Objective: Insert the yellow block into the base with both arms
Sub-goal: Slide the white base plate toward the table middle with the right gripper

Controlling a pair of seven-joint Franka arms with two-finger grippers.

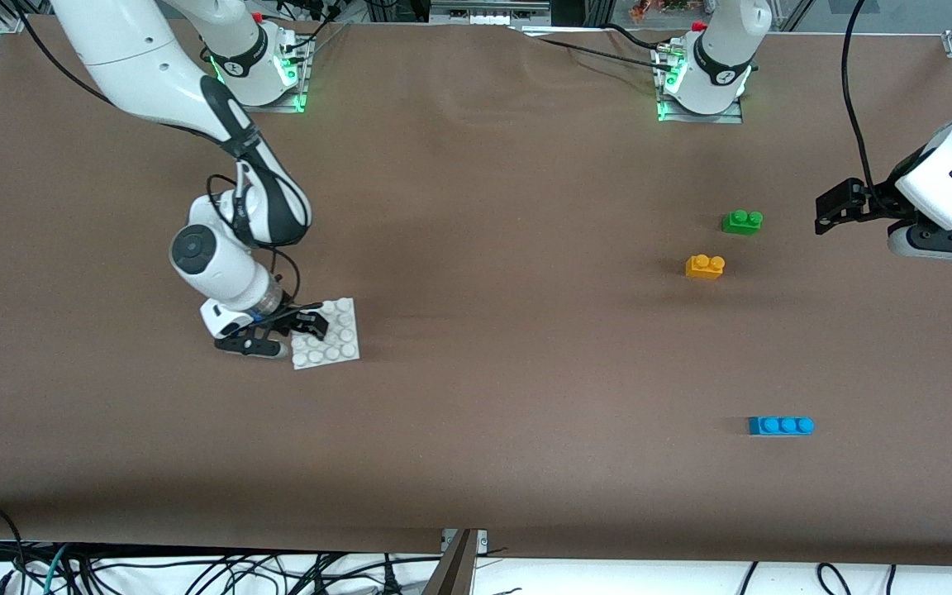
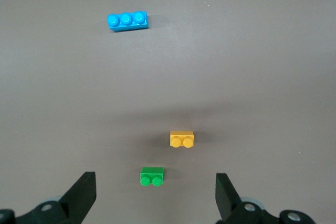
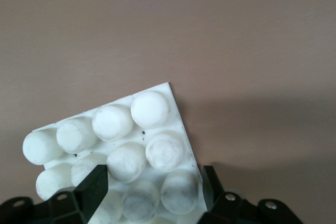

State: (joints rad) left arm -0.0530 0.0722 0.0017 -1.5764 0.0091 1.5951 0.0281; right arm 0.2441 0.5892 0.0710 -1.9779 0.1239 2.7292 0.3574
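Your left claw is hanging over the brown bench with its two black fingers standing wide apart and gripping nothing. Between those fingers you are seeing the green brick sitting on the bench, and the yellow block is lying just beside it, studs facing the camera. The blue brick is resting well apart from both, alone on the bench.
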